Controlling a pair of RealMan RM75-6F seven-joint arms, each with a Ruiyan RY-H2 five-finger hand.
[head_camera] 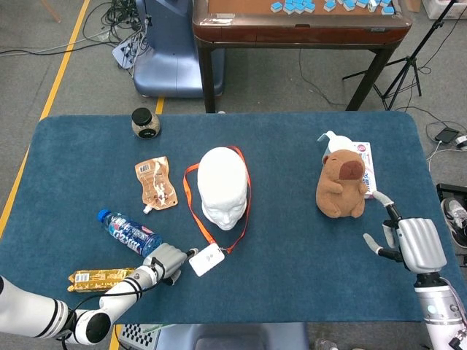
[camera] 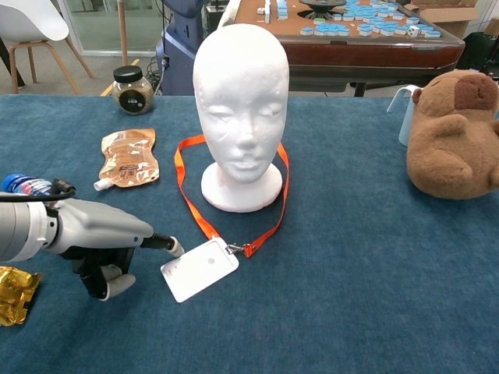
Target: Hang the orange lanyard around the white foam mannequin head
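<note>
Lanyard (camera: 183, 183) is already looped around the foam head (camera: 242, 101) — its badge (camera: 199, 269) lies released beside the left hand (camera: 101, 234), nothing grasped; the right hand (head_camera: 408, 244) is kept idle, fingers apart.

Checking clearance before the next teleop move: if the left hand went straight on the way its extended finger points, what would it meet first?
Most likely the white badge card on the orange lanyard: the left hand points a fingertip at the card's near edge, apparently just short of touching.

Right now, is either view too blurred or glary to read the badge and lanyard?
Chest view: sharp, evenly lit, white badge and orange lanyard crisp, soft shadow under the left hand. Head view: clear, badge small, no glare.
</note>
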